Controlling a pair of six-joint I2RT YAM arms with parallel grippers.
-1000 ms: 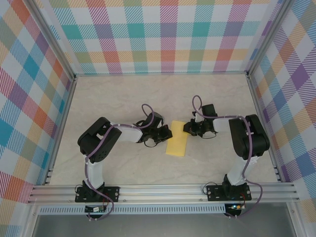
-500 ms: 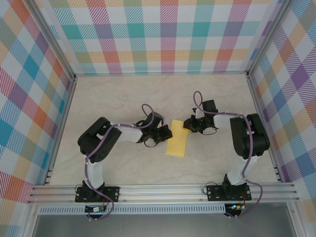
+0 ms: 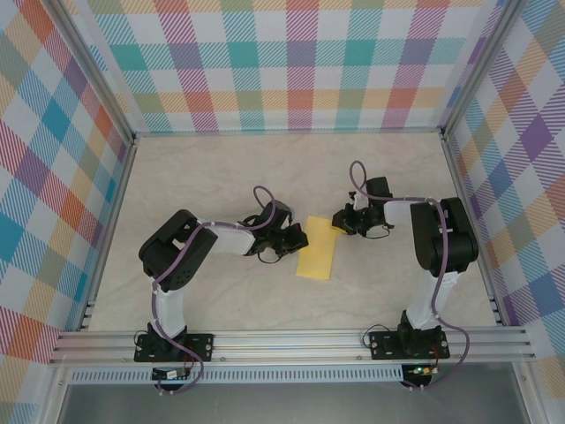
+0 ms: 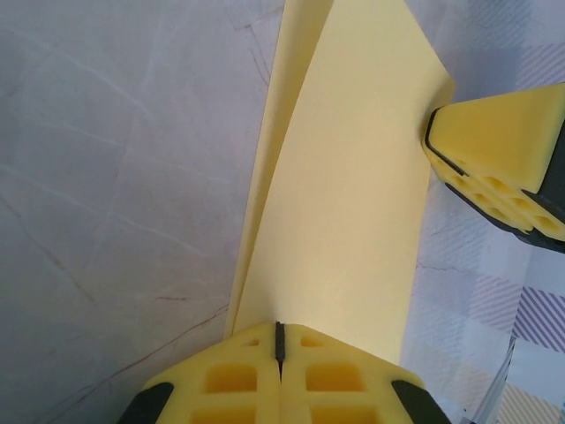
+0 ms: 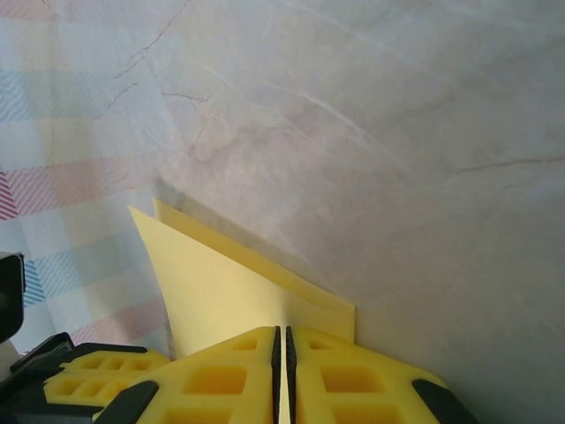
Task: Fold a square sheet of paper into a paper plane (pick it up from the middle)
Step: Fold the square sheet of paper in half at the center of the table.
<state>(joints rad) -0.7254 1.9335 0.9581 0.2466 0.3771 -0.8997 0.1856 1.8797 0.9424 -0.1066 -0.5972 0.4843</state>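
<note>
The square sheet of paper (image 3: 318,252) is yellow and folded in half into a long doubled strip at the table's middle. My left gripper (image 3: 297,240) is shut on its left edge. In the left wrist view the paper (image 4: 340,177) runs away from the left gripper (image 4: 280,334), and its two layers gape along the left side. My right gripper (image 3: 338,223) is slightly open around the far right corner. In the right wrist view the paper (image 5: 225,278) comes out from between the tips of the right gripper (image 5: 282,340), both layers showing.
The marble-patterned table (image 3: 212,177) is walled in by checked panels (image 3: 291,62) at the back and both sides. An aluminium rail (image 3: 291,340) runs along the near edge by the arm bases. The right gripper's foam finger (image 4: 499,168) shows in the left wrist view.
My right gripper has moved a little toward the far wall along the paper's right edge, and the strip has stayed in place. The left gripper has stayed put.
</note>
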